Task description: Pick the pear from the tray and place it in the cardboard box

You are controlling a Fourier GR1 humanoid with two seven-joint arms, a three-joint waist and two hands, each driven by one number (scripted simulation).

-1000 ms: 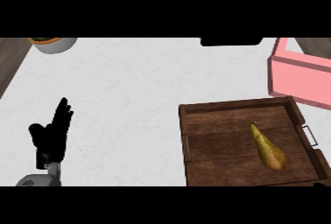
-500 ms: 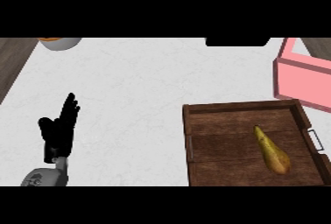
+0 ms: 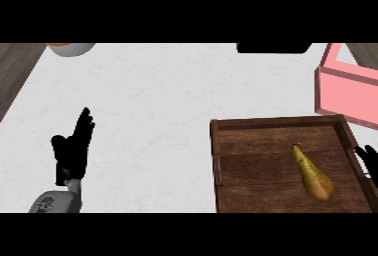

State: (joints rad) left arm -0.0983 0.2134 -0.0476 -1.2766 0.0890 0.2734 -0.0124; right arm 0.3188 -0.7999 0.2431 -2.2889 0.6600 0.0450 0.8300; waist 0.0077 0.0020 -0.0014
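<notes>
A yellow-brown pear [image 3: 311,172] lies in the right half of the dark wooden tray [image 3: 277,123], stem pointing away from me. Beyond the tray, at the right edge, stands an open pink box [image 3: 345,86]; only part of it shows. My right hand [image 3: 368,159] shows only as black fingers at the right edge, just outside the tray's right rim, a little right of the pear and not touching it. At the lower left my left hand [image 3: 72,146] rests open over the white counter, fingers up, far from the tray.
A grey bowl with something orange in it [image 3: 71,48] stands at the far left. A dark object [image 3: 275,48] sits at the counter's far edge. Brown wood [image 3: 13,75] borders the white counter on the left.
My right hand has come into view at the right edge beside the tray. The tray, pear and box sit further right and lower in the picture. The left hand stays open.
</notes>
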